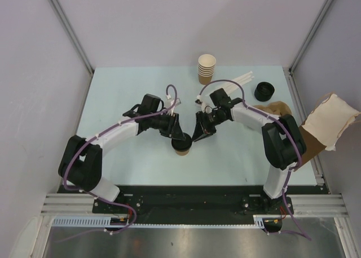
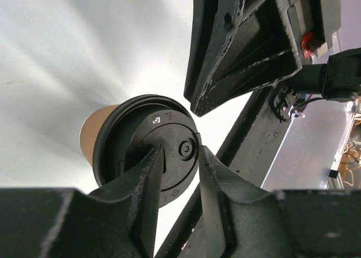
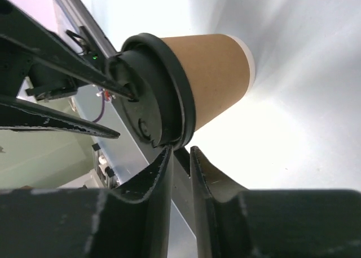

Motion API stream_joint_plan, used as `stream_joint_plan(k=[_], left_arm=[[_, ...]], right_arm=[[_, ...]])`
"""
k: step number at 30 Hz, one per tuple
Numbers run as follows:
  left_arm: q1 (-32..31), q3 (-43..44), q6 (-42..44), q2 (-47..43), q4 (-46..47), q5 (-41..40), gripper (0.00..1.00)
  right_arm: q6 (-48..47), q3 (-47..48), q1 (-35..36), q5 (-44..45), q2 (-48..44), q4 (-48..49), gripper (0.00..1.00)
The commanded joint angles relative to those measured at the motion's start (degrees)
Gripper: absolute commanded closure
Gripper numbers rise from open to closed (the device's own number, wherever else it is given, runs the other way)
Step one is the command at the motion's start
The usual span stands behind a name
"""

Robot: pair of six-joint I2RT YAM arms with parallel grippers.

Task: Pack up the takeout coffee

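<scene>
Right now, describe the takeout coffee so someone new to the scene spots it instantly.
On the pale table, look near the centre, where the left gripper and right gripper meet. The takeout coffee sits between them: a small brown paper cup. Only it wears a black lid; the stacked cups at the back edge are lidless.

takeout coffee (image 1: 181, 151): partly under left tool (image 1: 179, 136) | paper bag (image 1: 281, 108): partly behind right arm (image 1: 282, 139)
</scene>
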Motion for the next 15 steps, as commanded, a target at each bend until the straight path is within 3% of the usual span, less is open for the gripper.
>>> stream_joint_plan(k=[1, 7, 8, 10, 15], left_arm=[[-0.4, 4.2, 2.0, -4.3, -1.6, 0.0, 0.6], [-0.6, 10.7, 6.3, -9.2, -6.1, -4.4, 0.33], [-0.5, 11.6, 9.1, -10.2, -7.2, -5.6, 0.17], [-0.7, 14.0, 12.4, -10.7, -11.5, -9.6, 0.01], [-2.2, 16.0, 24.0, -10.6, -20.4, -14.9, 0.01]], right_arm=[[-0.3, 3.0, -1.7, -3.7, -5.2, 0.5, 0.74], [-2.1, 5.0, -4.6, -6.0, -9.1, -1.9, 0.54], [-2.8, 5.4, -5.0, -5.9, -10.0, -2.8, 0.47], [-4.9, 6.3, -6.4, -6.2, -11.1, -5.7, 0.34], [-11.2, 6.9, -8.5, -4.2, -15.0, -13.7, 0.08]])
